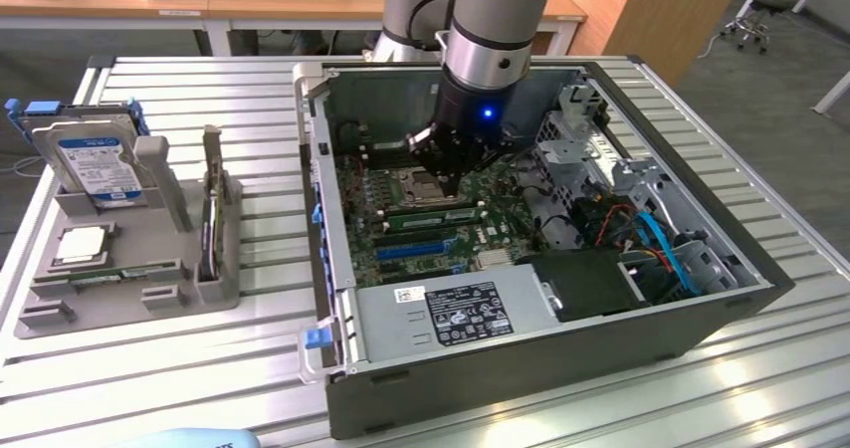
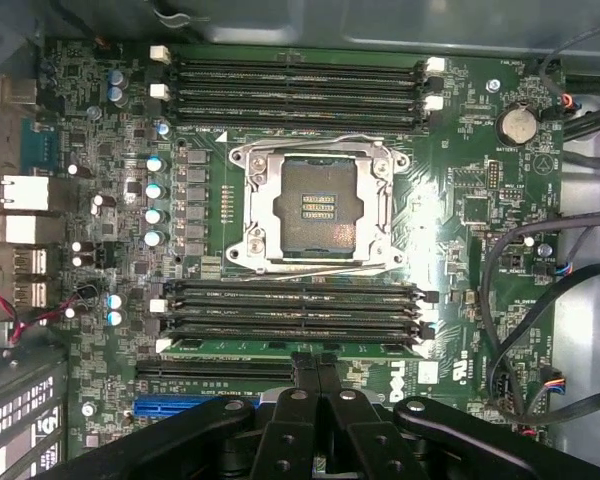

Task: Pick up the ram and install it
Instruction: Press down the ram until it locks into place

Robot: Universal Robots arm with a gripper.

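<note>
Over the motherboard inside the case, my gripper is pressed together above the ram, which lies in its slot. If it sits crooked, pushing down could crack it.

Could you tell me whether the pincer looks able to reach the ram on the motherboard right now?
Probably yes: the shut pincer hangs directly over the ram in its slot, the case lies open, and no cable crosses between them.

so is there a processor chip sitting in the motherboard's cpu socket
No, the cpu socket on the motherboard stands open and bare in the wrist view, with only its contact field showing inside the metal frame.
</note>
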